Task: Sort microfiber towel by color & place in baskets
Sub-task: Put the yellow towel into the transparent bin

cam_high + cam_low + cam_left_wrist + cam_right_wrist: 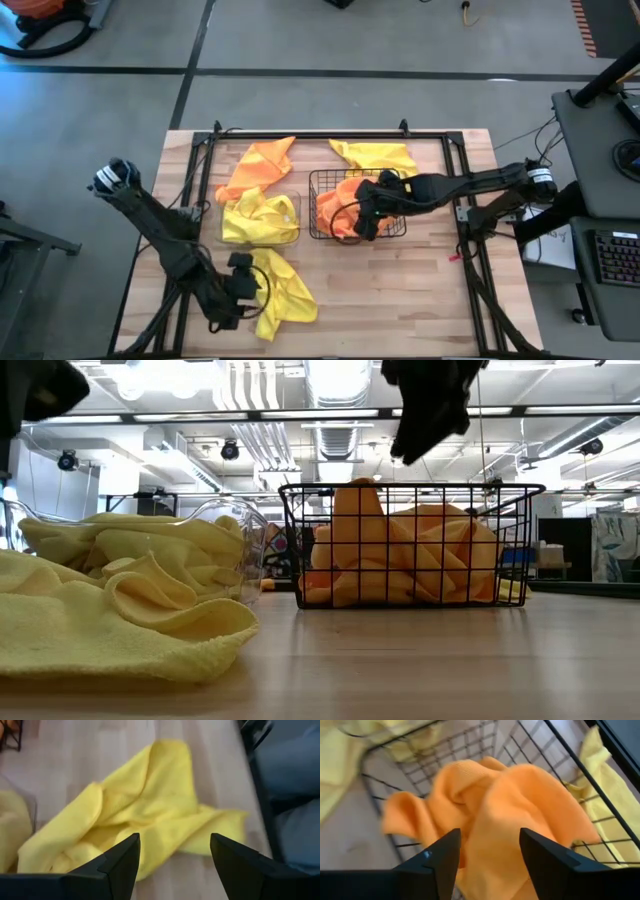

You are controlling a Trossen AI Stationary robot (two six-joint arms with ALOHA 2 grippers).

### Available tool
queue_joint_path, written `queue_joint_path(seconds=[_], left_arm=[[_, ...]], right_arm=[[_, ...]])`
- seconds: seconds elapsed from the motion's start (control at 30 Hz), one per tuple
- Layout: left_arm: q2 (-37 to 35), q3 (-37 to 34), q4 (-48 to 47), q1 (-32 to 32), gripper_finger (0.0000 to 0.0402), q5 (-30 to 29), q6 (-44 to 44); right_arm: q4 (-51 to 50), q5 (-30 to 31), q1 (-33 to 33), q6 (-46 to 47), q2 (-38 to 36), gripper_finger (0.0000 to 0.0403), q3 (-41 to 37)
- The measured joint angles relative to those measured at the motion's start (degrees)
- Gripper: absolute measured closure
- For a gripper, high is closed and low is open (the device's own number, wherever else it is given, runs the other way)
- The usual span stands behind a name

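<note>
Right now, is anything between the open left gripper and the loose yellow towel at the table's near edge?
Nothing visible. The left gripper hangs open directly over the crumpled yellow microfiber towel, with the clear bin right beside it.

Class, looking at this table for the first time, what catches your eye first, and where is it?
The black wire basket mid-table, stuffed with orange towels, with the right claw open above it. Beside it, the clear bin holds yellow towels, and the open left claw hovers by a loose yellow towel.
</note>
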Motion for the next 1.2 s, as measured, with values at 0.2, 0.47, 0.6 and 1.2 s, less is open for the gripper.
queue_joint_path(seconds=[0.2, 0.47, 0.6, 1.2], left_arm=[[5.8, 0.0, -1.5, 0.0, 0.0177, 0.5, 2.5], [13.3, 0.0, -2.6, 0.1, 0.0177, 1.0, 3.4], [17.1, 0.0, -1.1, 0.5, 0.0177, -0.4, 4.8], [20.8, 0.0, 2.6, 2.3, 0.0392, -1.3, 4.6]], right_arm=[[0.1, 0.0, 4.6, 1.9, 0.0, 0.0193, 2.5], [0.2, 0.0, 10.3, 5.6, 0.0, 0.0193, 3.0], [0.5, 0.0, 12.2, 6.3, 0.0, 0.0193, 2.9], [0.8, 1.6, 14.3, 6.0, 0.0, 0.0193, 2.9]])
